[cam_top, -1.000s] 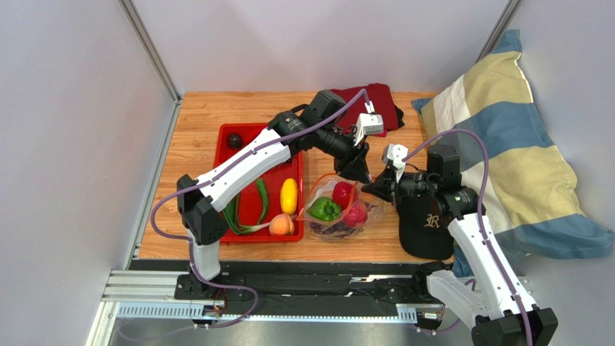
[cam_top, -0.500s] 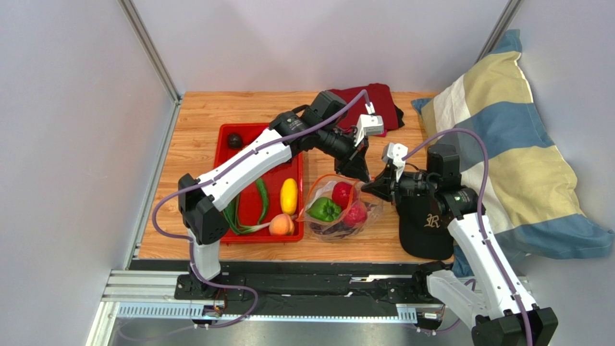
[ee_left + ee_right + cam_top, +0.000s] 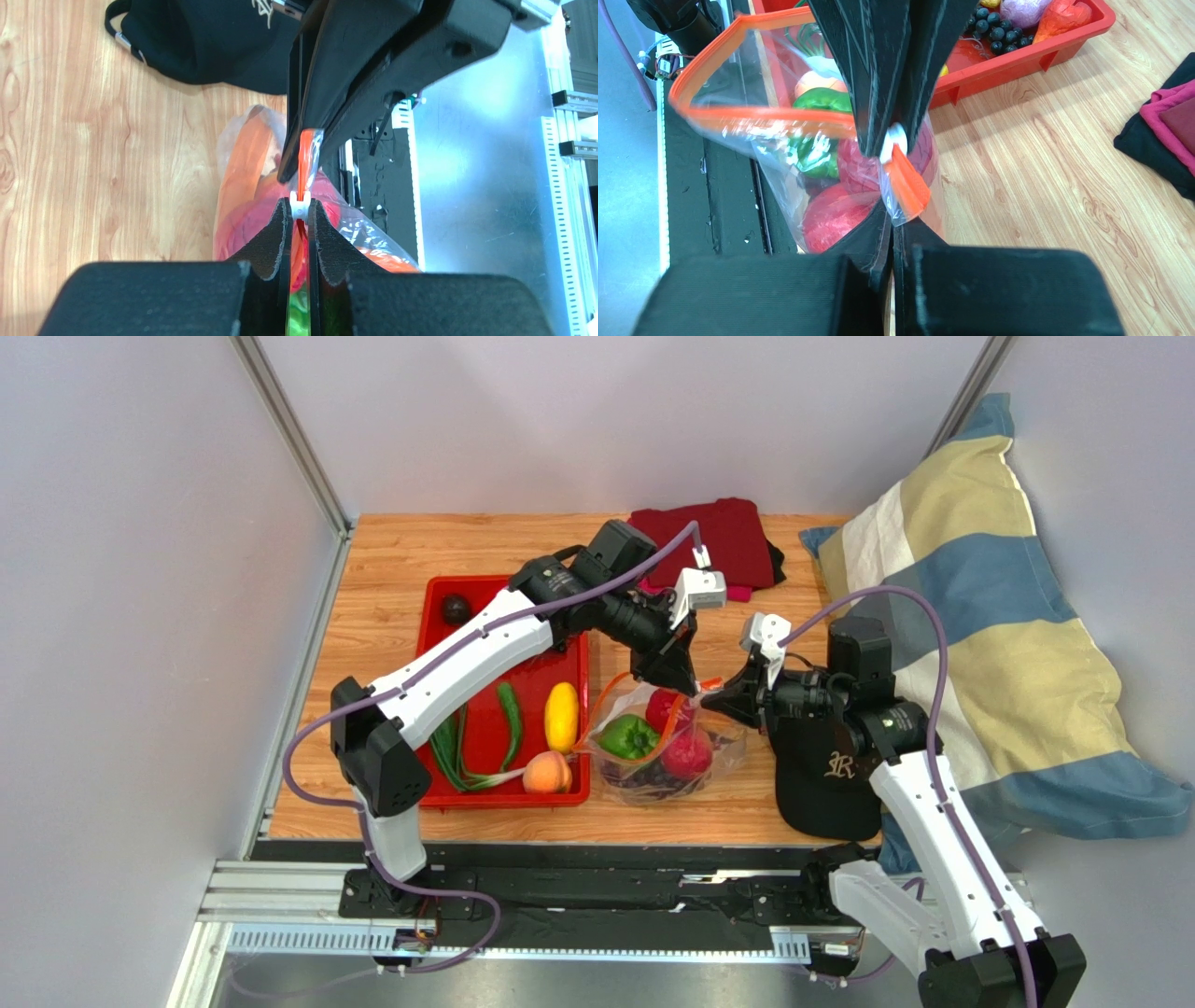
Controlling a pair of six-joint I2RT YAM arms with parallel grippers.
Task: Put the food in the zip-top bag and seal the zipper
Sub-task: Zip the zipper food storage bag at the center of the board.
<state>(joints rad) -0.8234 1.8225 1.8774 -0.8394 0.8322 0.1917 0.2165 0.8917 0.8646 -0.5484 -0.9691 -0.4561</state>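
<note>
Bright, even, diffuse light fell from overhead in the top view. The bench [image 3: 393,560] showed only faint, soft-edged shadows beneath the arms, and the whole frame was sharp. In the left wrist view the metal frame [image 3: 484,175] was washed out to a bluish-white glare, while the near fingers of the left hand [image 3: 300,207] were dark, underexposed and out of focus. In the right wrist view the zipper [image 3: 773,120] smeared with blur along its left run. The film of the zip-top bag [image 3: 773,168] caught pale reflections there, and the right hand [image 3: 891,227] was a soft black mass. The wood grain of the bench beyond was crisp.
</note>
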